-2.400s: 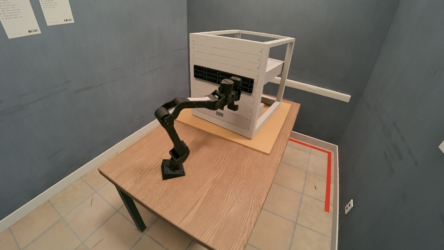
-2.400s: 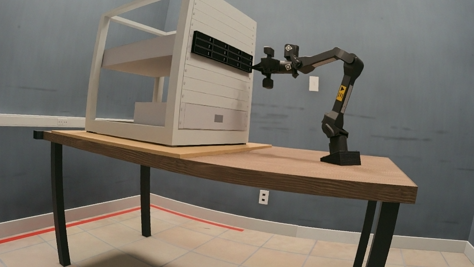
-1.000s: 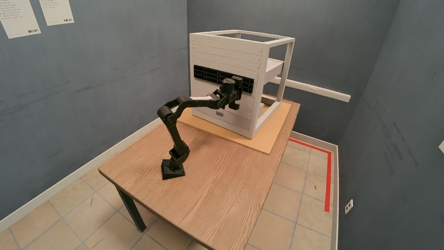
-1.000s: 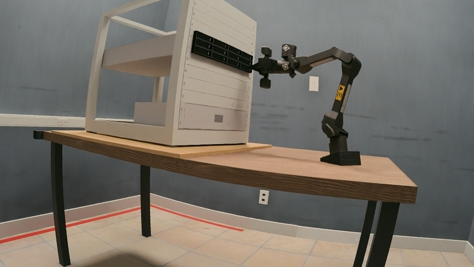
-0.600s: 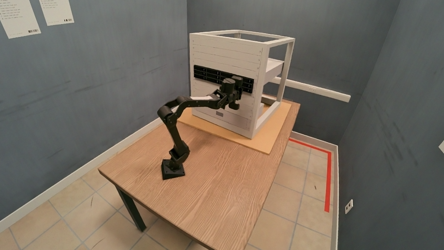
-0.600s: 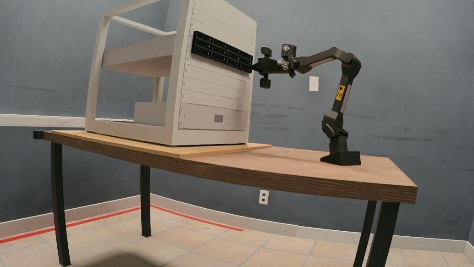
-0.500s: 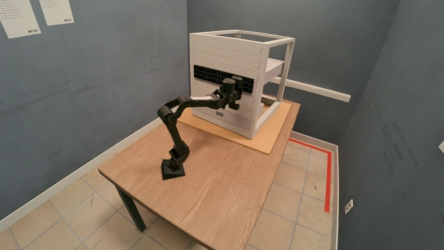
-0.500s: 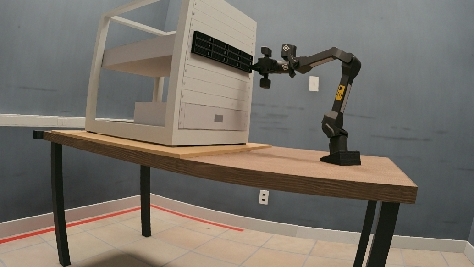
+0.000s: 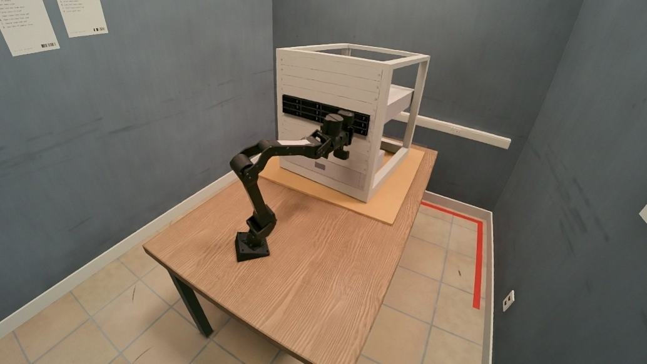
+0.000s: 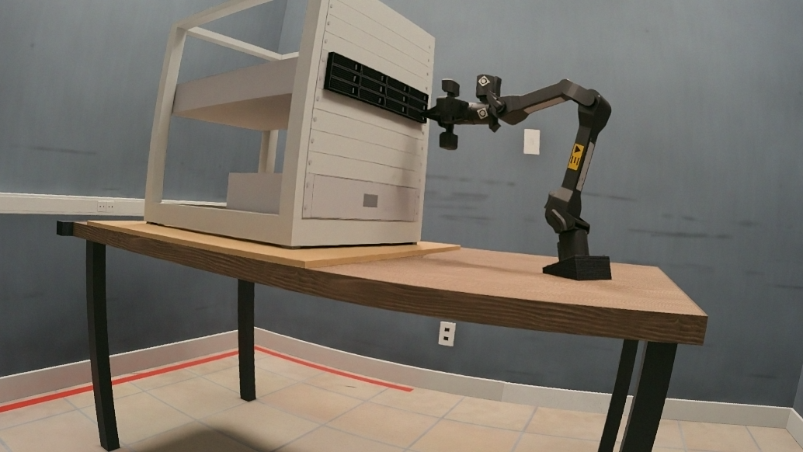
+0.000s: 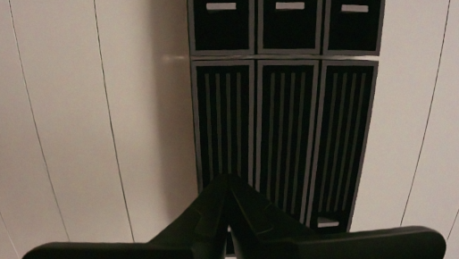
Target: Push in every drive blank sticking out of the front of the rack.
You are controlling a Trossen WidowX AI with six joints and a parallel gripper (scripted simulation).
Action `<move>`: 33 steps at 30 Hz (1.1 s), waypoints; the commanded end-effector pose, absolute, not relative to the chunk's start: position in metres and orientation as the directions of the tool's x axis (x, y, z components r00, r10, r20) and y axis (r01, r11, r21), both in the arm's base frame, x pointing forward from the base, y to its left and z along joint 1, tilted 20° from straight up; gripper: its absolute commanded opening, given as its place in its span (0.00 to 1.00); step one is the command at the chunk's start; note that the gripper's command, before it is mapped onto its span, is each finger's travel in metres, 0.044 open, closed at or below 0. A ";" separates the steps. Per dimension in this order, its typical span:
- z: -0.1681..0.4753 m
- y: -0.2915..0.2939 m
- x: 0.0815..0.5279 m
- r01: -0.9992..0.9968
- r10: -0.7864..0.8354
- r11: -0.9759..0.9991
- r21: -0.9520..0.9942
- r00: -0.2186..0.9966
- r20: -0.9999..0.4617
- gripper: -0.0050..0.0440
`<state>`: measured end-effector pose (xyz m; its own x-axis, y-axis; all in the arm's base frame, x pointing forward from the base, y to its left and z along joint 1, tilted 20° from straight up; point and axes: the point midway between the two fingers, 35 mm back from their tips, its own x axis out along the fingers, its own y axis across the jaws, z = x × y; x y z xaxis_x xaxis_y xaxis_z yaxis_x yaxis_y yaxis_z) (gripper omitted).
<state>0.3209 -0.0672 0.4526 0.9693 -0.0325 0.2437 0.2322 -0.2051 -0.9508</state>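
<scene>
Rack: white, upright on a tan board (image 9: 387,218) (image 10: 314,260), which lies on the counter (image 9: 290,271) (image 10: 505,291)
Drive blanks (image 9: 301,108) (image 10: 370,89) (image 11: 286,134): a black bank across the rack's front; protrusion unclear
Tool (image 9: 347,135) (image 10: 428,113) (image 11: 226,182): shut, holding nothing, probably closed to make a blunt pusher
Arm (image 9: 260,194) (image 10: 584,140): raised from its base before the rack, forearm roughly level, fingertips at the bank's lower row, contact uncertain

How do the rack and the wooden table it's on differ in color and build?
The rack is whitish; the table is brown with black legs. The rack is a tall frame with a paneled front, whereas the table has a flat, wide top. Both look upright.
</scene>
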 end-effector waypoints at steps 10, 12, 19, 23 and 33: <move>0.464 -0.066 0.318 0.257 -0.033 -0.216 -0.942 0.962 0.270 0.00; 0.464 -0.066 0.318 0.257 -0.033 -0.216 -0.942 0.962 0.270 0.00; 0.464 -0.066 0.318 0.257 -0.033 -0.216 -0.942 0.962 0.270 0.00; 0.465 -0.066 0.319 0.257 -0.033 -0.216 -0.942 0.962 0.270 0.00; 0.465 -0.066 0.321 0.257 -0.033 -0.216 -0.942 0.962 0.270 0.00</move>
